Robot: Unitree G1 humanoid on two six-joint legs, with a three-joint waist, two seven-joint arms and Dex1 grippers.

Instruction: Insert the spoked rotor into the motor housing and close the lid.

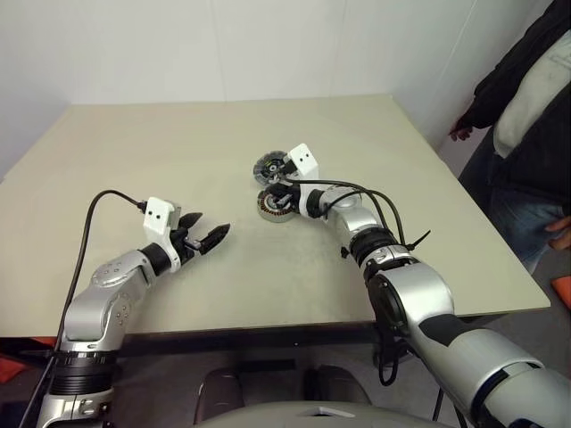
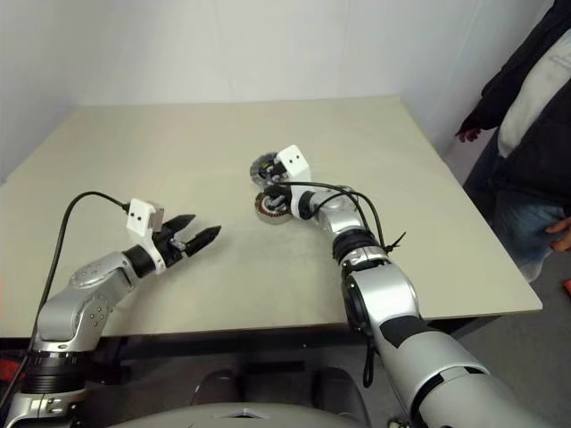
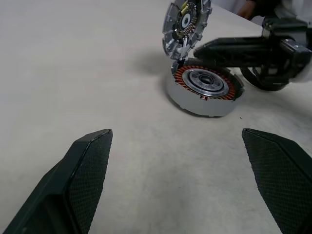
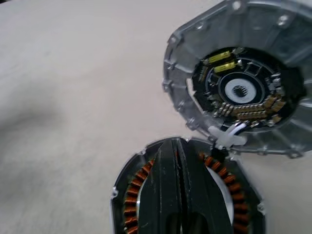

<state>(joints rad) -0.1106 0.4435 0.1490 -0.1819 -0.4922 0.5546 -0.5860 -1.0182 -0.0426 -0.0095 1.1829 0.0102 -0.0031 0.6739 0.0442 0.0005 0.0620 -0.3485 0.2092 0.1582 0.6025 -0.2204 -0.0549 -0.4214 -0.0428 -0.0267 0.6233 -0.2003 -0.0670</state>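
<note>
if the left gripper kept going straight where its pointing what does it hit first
Probably the motor housing, which lies ahead between the open jaws of the left gripper. The table between looks bare. The lid stands tilted just behind it; depth is uncertain.

A pale beige tabletop fills most of the frame. Just right of centre, the motor housing sits directly on it, copper coils showing, with the lid tilted up at its far edge.

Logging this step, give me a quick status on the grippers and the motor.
Left gripper open, hovering over bare table. Right gripper shut, fingers over the motor housing. Rotor seated inside; lid standing open at the far rim. Nothing in the way.
</note>
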